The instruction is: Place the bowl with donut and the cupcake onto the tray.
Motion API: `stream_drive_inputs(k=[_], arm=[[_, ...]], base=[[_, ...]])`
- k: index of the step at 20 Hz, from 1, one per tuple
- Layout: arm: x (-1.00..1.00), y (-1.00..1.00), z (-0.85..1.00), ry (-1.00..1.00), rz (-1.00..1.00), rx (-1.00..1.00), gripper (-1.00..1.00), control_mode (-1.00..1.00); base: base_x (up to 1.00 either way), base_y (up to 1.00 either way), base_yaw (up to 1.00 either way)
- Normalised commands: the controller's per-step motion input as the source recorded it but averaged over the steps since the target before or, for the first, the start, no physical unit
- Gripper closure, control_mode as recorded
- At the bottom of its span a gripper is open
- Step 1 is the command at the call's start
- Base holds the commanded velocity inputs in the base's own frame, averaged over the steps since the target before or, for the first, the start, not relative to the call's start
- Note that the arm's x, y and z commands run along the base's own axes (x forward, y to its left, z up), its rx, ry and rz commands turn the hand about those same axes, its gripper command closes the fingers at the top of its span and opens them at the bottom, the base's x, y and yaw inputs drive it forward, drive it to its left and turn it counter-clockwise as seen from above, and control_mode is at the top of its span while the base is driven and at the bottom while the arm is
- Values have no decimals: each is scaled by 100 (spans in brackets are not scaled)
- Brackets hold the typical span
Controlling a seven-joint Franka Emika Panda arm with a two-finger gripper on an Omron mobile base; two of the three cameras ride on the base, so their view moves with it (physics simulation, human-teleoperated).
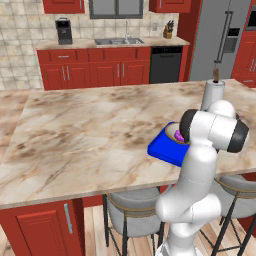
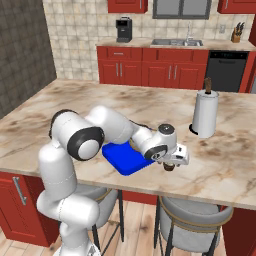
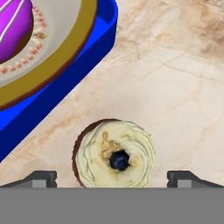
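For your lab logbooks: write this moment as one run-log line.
bowl with donut: on tray | cupcake: on counter | gripper: open, straddling cupcake

Both base views are looking forward and down from behind the arm, left and right, sharing the marble-topped island counter [image 1: 90, 135] and flat bright blue rectangular tray [image 2: 122, 159]. The hand view is looking down, apparently very near, at the counter surface.

Glossy veined marble counter [image 3: 175, 78] — smooth blue tray [image 3: 94, 48], plastic-looking — swirled cupcake [image 3: 114, 154] frosting.
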Motion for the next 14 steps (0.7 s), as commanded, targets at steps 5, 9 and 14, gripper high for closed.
stream_drive_inputs(k=[5, 9, 14], arm=[[9, 0, -2, 0, 0, 0, -100, -100], [4, 0, -5, 0, 0, 0, -100, -100], [3, 0, -8, 0, 0, 0, -100, -100]], base=[[0, 0, 0], [0, 0, 0], [0, 0, 0]])
